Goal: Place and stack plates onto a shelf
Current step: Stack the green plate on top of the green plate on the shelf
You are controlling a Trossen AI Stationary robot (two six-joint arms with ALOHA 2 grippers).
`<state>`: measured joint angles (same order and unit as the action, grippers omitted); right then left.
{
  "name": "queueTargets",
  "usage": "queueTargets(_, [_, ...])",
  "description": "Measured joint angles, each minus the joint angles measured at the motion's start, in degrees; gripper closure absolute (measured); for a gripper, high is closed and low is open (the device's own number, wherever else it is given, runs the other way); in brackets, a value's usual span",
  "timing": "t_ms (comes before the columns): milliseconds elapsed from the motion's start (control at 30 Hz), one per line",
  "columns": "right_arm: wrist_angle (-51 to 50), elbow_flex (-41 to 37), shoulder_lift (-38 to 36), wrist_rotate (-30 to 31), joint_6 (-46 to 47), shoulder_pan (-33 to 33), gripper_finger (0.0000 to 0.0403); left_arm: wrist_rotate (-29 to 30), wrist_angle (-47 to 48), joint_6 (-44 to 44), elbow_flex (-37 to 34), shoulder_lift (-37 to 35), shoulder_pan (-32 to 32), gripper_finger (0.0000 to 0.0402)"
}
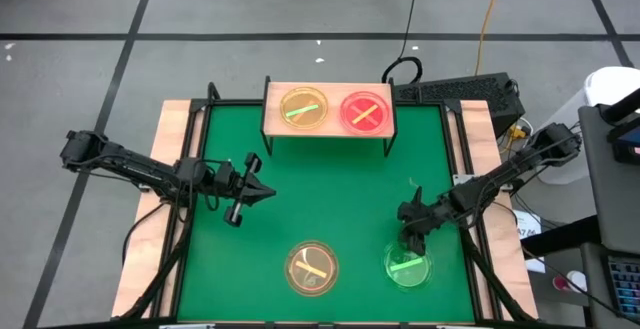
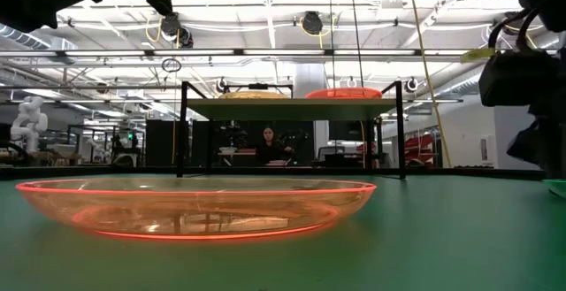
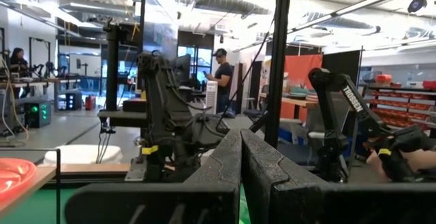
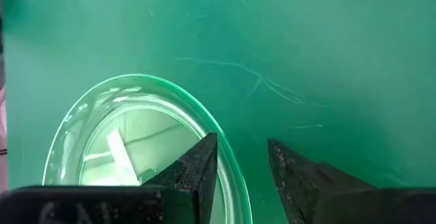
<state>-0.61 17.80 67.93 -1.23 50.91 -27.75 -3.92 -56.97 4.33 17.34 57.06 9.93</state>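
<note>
The shelf (image 1: 328, 131) stands at the mat's far edge and carries an amber plate with a green stripe (image 1: 303, 109) and a red plate with a yellow stripe (image 1: 366, 112). An amber plate (image 1: 312, 267) and a green plate (image 1: 408, 269) lie flat on the green mat near the front edge. My right gripper (image 1: 413, 241) is open and points down over the green plate's far rim. My left gripper (image 1: 264, 191) is shut and empty, above the mat's left half, pointing right. My right gripper (image 4: 242, 166) comes at the green plate from above, with one finger (image 4: 197, 173) inside the rim (image 4: 226, 152) and the other outside it. The plate lies flat on the mat. I cannot tell whether either finger touches the rim.
The green mat (image 1: 330, 199) lies open between the shelf and the two front plates. Black frame posts stand at the table's corners. A keyboard (image 1: 455, 94) lies beyond the near right corner. People show in the room behind the table.
</note>
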Motion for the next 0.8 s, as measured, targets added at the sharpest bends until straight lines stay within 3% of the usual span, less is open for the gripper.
queueTargets(267, [2.94, -0.50, -0.84, 0.92, -5.72, -0.09, 0.0394, 0.00, 0.23, -0.17, 0.00, 0.00, 0.00, 0.0398])
queueTargets(467, [6.68, -0.52, -1.04, 3.79, -8.44, -0.02, 0.0401, 0.00, 0.22, -0.48, 0.00, 0.00, 0.00, 0.0398])
queueTargets(800, [31.79, -0.55, -1.10, 11.70, -22.79, 5.52, 0.0403, 0.00, 0.22, -0.81, 0.00, 0.00, 0.00, 0.0398])
